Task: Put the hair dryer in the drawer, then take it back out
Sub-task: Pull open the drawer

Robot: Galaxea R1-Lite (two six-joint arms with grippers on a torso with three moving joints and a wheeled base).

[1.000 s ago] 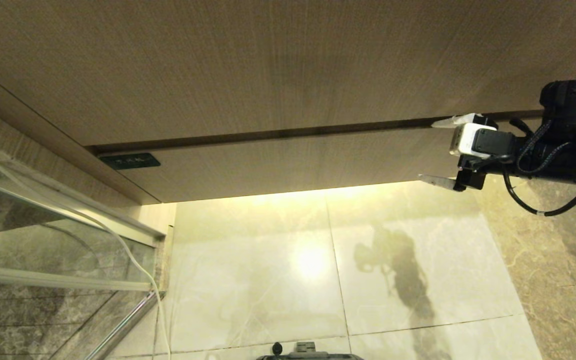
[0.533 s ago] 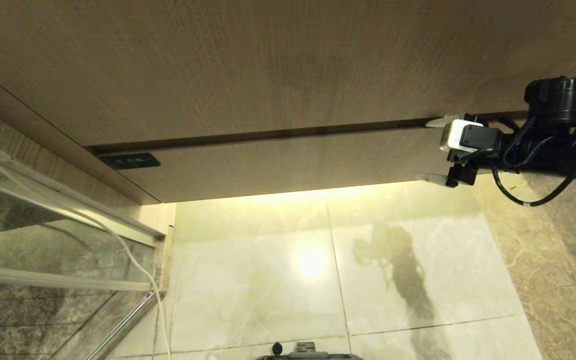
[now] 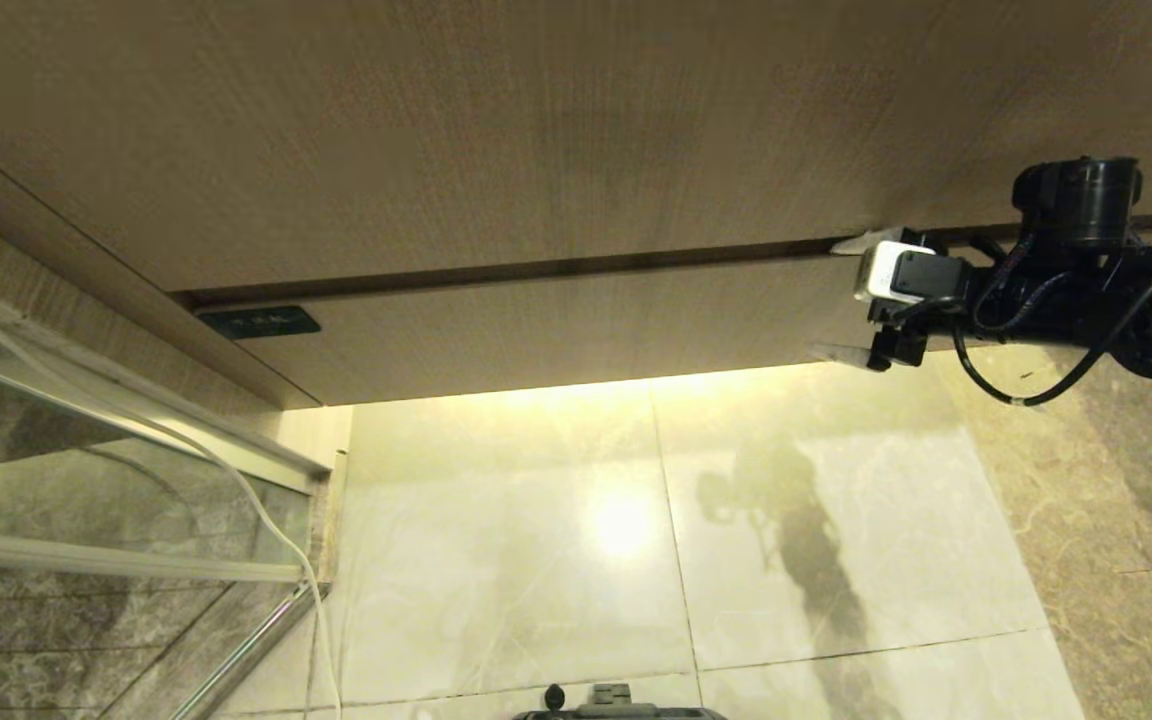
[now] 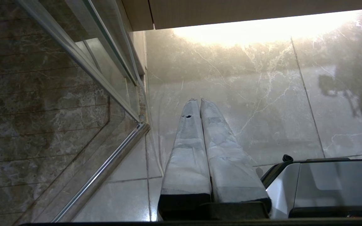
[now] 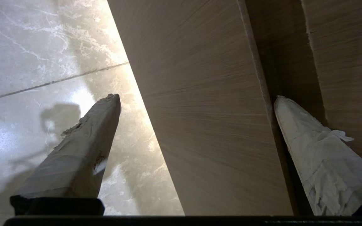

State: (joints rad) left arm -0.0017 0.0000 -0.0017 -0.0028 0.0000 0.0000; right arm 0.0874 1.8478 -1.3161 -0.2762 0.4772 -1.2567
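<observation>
The right gripper (image 3: 841, 298) has been advanced leftward along the closed drawer (image 3: 576, 325), jaws wide apart and straddling its front at the right end. An opening pull is judged imminent; no hair dryer is seen

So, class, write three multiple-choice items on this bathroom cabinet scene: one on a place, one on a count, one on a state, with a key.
1. Where is the right pincer?
A. at the drawer front's right end
B. down on the floor
C. at the glass door

2. How many of the right pincer's fingers show in the right wrist view?
A. one
B. two
C. four

3. How is the drawer?
A. pulled fully out
B. removed
C. closed

Key: 1 A, the head view shows one finger at the gap above the drawer front and one at its lower edge. 2 B, one on each side of the front. 3 C, its front sits nearly flush below the upper panel, nothing inside showing.
</observation>
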